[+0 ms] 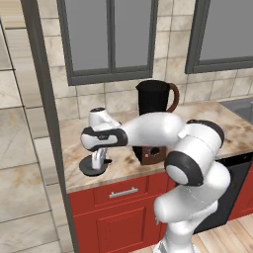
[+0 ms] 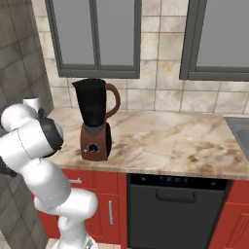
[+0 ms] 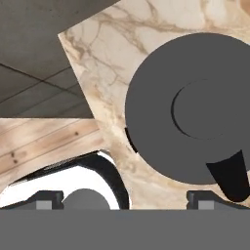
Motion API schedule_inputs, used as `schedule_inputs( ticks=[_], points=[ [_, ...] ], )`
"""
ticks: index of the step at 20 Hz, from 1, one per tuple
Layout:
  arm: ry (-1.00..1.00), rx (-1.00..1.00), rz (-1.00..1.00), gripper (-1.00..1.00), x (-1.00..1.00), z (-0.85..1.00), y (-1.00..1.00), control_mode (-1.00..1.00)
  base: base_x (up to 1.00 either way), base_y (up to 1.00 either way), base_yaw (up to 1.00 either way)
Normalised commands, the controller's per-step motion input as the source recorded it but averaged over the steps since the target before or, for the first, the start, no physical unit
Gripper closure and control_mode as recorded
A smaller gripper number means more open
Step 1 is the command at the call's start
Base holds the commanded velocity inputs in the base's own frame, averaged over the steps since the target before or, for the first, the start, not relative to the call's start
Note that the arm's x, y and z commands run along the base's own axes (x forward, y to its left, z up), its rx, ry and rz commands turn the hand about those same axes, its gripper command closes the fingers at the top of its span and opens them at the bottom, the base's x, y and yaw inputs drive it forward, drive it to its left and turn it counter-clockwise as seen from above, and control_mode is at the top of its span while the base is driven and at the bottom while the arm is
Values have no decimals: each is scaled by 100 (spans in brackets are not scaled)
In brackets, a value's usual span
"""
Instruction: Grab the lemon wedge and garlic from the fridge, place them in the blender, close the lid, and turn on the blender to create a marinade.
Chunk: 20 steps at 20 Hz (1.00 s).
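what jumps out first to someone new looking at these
The white arm reaches left over the marble counter, its open gripper just above the dark lid near the counter's left end. Behind the arm stands the black blender, with no lid on.

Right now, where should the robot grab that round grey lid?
Probably by the raised round knob in the middle of the lid, coming straight down from above. The lid lies flat on the counter, so its thin edge gives little to pinch. The hand hangs open above it.

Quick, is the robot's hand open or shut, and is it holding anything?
Gripper: open, holding nothing, poised right above the lid on the counter.
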Motion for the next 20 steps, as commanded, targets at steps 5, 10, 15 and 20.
schedule_inputs(
  ticks=[5, 10, 15, 20],
  points=[
    [-6, 0, 0, -100, 39, -23, 22, -100, 0, 0, 0],
    [-8, 0, 0, -100, 55, -23, 24, -100, 0, 0, 0],
    [0, 0, 0, -100, 33, -33, 13, -100, 0, 0, 0],
    [0, 0, 0, -100, 26, -39, 12, -100, 0, 0, 0]
  ],
)
